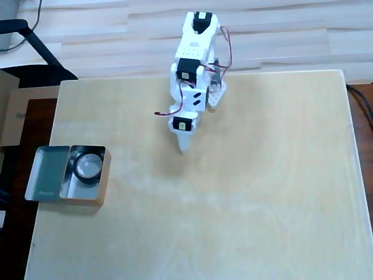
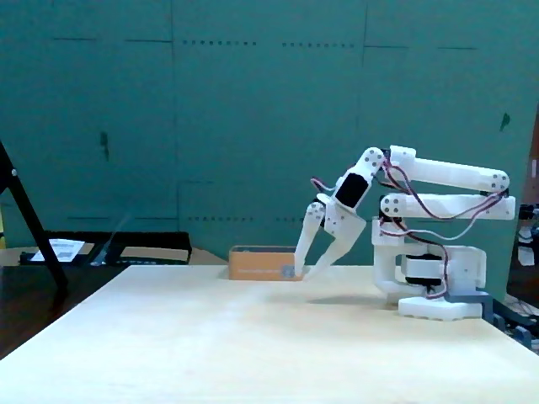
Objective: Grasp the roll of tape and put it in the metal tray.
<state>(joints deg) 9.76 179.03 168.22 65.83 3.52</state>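
Note:
The roll of tape (image 1: 87,168), a black ring, lies inside the shiny metal tray (image 1: 102,177) at the table's left edge in the overhead view. In the fixed view the tray (image 2: 263,263) shows as a low tin behind the gripper, and the tape inside it is hidden. My gripper (image 1: 183,147) hangs point-down over the table's upper middle, well right of the tray and apart from it. In the fixed view the gripper (image 2: 304,273) is empty, its fingertips closed together just above the table.
A flat grey-green lid panel (image 1: 51,172) adjoins the tray on its left. The arm's base (image 1: 201,70) stands at the far table edge. A dark side table (image 2: 101,249) lies beyond the left edge.

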